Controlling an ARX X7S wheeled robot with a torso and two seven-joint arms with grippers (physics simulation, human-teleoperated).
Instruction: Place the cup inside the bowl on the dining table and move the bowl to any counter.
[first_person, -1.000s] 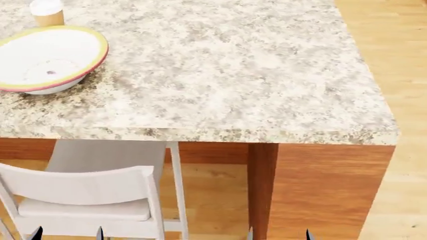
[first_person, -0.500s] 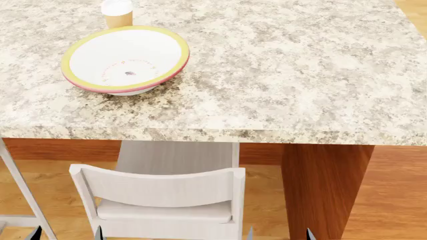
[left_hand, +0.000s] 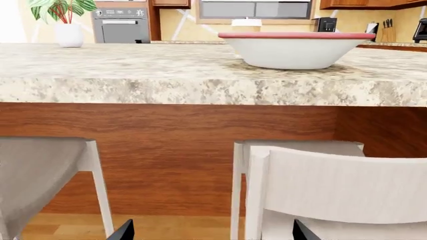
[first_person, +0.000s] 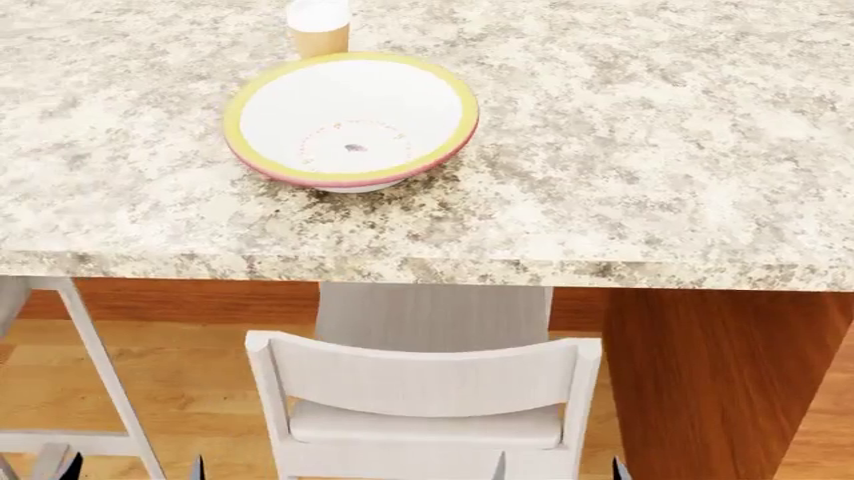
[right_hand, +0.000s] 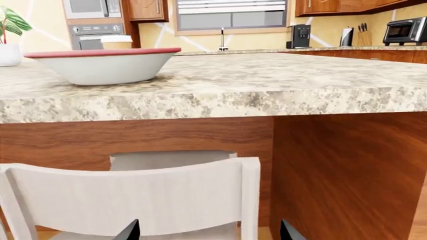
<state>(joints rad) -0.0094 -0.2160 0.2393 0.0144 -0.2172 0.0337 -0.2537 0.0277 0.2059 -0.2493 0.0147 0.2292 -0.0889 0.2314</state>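
Observation:
The bowl (first_person: 351, 120), white inside with a yellow-green rim, stands on the dining table (first_person: 641, 160) near its front edge. The cup (first_person: 318, 25) stands just behind it, apart from it, at the frame's top. Both grippers hang low, below the tabletop in front of the table. Only their dark fingertips show, spread wide with nothing between them: the left gripper (first_person: 134, 470) and the right gripper (first_person: 561, 470). From the left gripper (left_hand: 212, 235) the bowl (left_hand: 293, 50) shows side-on with the cup lid (left_hand: 247, 22) behind. The right gripper (right_hand: 210, 234) sees the bowl (right_hand: 103, 65) and the cup (right_hand: 117, 41).
A white chair (first_person: 427, 390) is tucked under the table right below the bowl. A second chair (left_hand: 40, 175) stands to its left. The table's wooden side panel (first_person: 721, 380) is at right. A potted plant (left_hand: 63, 22) sits farther along the tabletop. A counter (right_hand: 373, 47) runs along the back wall.
The head view has shifted leftward along the table. The bowl, the cup and the chair have slid right in the frame toward its middle. Both grippers stay low and open.

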